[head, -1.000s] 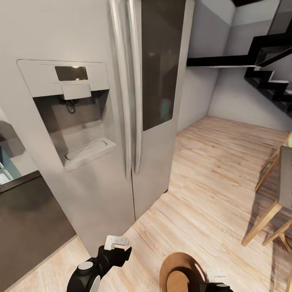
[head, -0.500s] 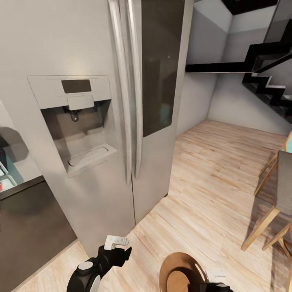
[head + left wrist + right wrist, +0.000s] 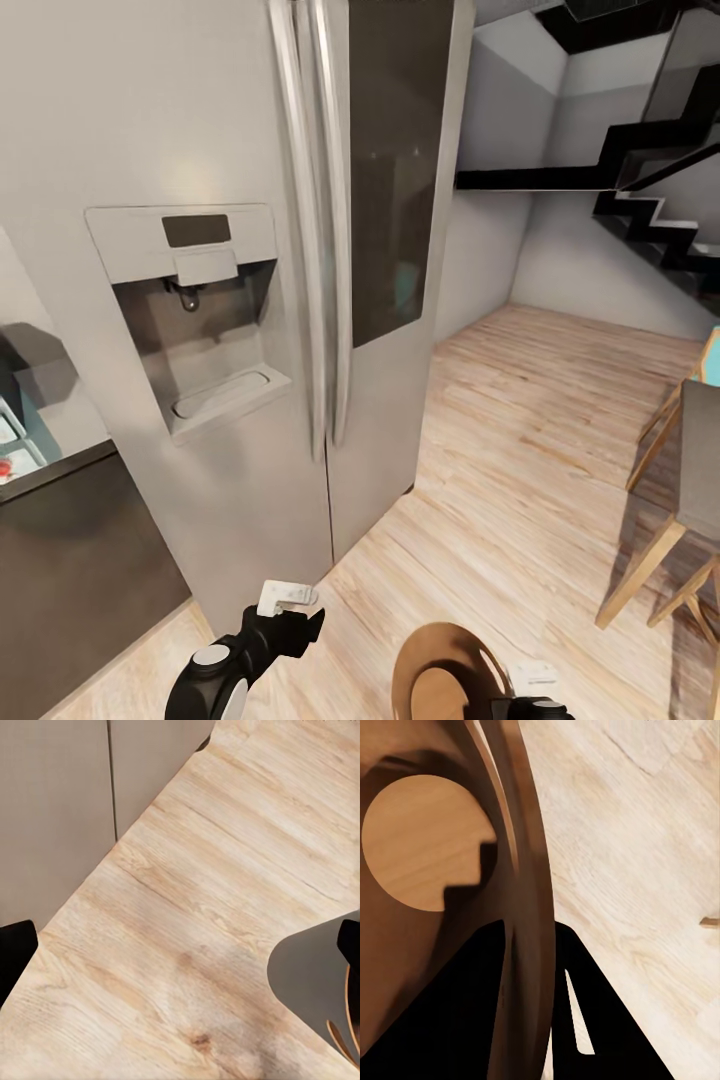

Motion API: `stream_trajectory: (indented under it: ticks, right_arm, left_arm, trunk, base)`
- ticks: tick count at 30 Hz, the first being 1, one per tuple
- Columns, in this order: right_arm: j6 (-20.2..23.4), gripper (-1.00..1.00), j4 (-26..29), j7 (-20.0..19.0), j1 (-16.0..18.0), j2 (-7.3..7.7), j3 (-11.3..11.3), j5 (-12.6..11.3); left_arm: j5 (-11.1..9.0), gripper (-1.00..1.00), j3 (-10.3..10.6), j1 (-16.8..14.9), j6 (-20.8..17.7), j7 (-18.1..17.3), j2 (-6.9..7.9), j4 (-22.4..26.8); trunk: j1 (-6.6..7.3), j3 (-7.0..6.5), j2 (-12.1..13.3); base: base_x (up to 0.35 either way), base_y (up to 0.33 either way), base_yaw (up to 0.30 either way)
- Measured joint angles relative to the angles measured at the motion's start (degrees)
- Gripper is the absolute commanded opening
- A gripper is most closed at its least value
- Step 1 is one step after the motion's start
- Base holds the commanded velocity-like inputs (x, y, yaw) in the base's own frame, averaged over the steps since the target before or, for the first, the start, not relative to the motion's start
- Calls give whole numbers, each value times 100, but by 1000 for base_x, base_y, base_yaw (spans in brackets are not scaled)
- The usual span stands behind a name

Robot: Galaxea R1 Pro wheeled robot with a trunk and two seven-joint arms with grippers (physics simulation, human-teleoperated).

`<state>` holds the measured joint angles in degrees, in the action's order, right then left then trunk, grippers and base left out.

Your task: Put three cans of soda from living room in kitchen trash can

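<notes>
your right gripper (image 3: 529,967) is clamped on the rim of the tash can (image 3: 445,672), low by the fridge (image 3: 300,250). your left gripper (image 3: 285,600) hangs empty, spread wide.

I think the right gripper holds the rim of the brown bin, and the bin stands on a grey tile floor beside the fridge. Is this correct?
Not quite: the floor is light wood planks, not grey tile, as the head view shows. The rest stands: in the right wrist view the right gripper has its jaws on either side of the brown bin's rim, and the fridge stands beside it.
</notes>
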<state>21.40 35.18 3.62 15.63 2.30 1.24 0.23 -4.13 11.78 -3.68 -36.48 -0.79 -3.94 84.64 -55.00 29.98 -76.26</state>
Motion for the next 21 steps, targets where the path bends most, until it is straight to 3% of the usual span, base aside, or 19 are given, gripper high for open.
stream_trajectory:
  ticks: [7,15,21]
  right_arm:
    - [6,-100,-5,-8,0,-1,4,-12]
    - [8,-100,-6,-8,0,-6,25,0]
    - [8,-100,-6,-8,0,-2,29,2]
  left_arm:
    - [8,100,0,-1,0,0,-1,0]
    - [13,100,16,3,2,0,1,0]
    - [10,100,198,4,0,14,13,0]
  trunk:
    - [0,-16,0]
    - [0,-18,0]
    - [0,-18,0]
  base:
    - [0,0,-46]
    - [0,0,-259]
    - [0,0,-199]
